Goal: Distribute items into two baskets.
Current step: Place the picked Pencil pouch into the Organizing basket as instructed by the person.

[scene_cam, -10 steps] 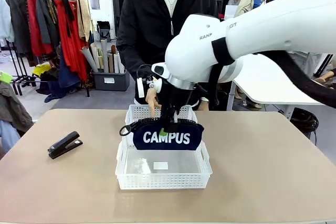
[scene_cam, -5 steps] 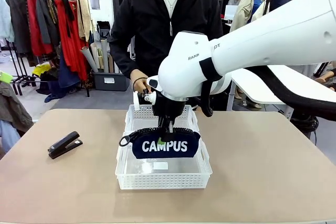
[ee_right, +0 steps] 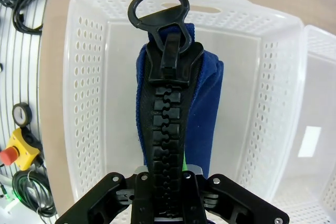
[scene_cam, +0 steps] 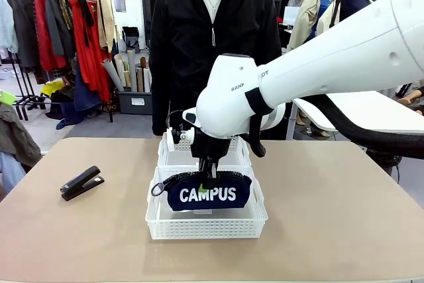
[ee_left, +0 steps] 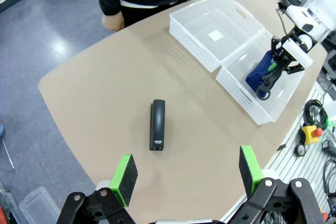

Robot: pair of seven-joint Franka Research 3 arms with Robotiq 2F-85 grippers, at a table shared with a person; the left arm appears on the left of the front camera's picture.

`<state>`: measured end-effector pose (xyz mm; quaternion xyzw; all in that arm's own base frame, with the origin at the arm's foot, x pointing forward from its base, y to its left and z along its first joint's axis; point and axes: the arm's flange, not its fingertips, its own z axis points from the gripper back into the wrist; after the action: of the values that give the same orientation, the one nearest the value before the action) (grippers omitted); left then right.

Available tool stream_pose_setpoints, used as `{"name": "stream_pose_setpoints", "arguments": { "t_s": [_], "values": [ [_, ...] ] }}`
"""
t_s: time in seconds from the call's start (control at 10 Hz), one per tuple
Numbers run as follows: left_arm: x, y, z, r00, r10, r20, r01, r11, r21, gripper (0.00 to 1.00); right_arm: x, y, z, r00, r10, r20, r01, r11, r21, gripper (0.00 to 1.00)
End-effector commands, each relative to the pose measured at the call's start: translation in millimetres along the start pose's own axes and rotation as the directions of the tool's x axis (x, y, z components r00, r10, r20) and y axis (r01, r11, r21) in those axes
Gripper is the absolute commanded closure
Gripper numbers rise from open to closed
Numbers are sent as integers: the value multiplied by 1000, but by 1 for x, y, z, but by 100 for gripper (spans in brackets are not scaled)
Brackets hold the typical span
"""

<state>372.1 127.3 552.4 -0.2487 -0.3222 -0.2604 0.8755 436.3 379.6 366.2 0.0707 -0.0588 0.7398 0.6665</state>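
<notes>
My right gripper [scene_cam: 208, 175] is shut on the top zip edge of the navy "CAMPUS" pouch [scene_cam: 209, 194], which hangs upright inside the near white basket [scene_cam: 205, 231], its lower half below the rim. In the right wrist view the pouch [ee_right: 202, 103] and its black loop run away from my right gripper [ee_right: 167, 176] over that basket [ee_right: 79, 77]. The second basket [scene_cam: 173, 158] sits just behind, touching the first. The black stapler [scene_cam: 81, 182] lies on the table at the left. My left gripper [ee_left: 188, 174] hovers open high up, short of the stapler [ee_left: 157, 124], with the baskets [ee_left: 189, 40] beyond it.
A person in a black jacket stands at the far table edge behind the baskets, one hand [ee_left: 113, 22] near the edge. The tan table [scene_cam: 331, 217] is bare to the right of the baskets. Cables and an emergency-stop button [ee_right: 18, 148] lie off the table's near side.
My right gripper has lowered the pouch from above the rim down into the near basket. The person's hand has drawn back from the far basket.
</notes>
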Motion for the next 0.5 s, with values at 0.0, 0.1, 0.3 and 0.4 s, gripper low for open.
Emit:
{"name": "stream_pose_setpoints", "arguments": {
  "t_s": [0.0, 0.1, 0.3, 0.4],
  "values": [
    [0, 0, 1, 1000, -2, 3, 2, 1000, 1, 0, 8, -6, -7, 1000, -21, -10, 21, 1000, -8, 100],
    [0, 0, 1, 1000, -2, 3, 2, 1000, 1, 0, 9, -7, -14, 1000, -21, -14, 21, 1000, 1, 100],
    [0, 0, 1, 1000, -2, 3, 2, 1000, 1, 0, 9, -8, -20, 1000, -19, -16, 19, 1000, 18, 100],
    [0, 0, 1, 1000, -2, 3, 2, 1000, 1, 0, 8, -9, -20, 1000, -19, -18, 20, 1000, 22, 97]
  ]
}}
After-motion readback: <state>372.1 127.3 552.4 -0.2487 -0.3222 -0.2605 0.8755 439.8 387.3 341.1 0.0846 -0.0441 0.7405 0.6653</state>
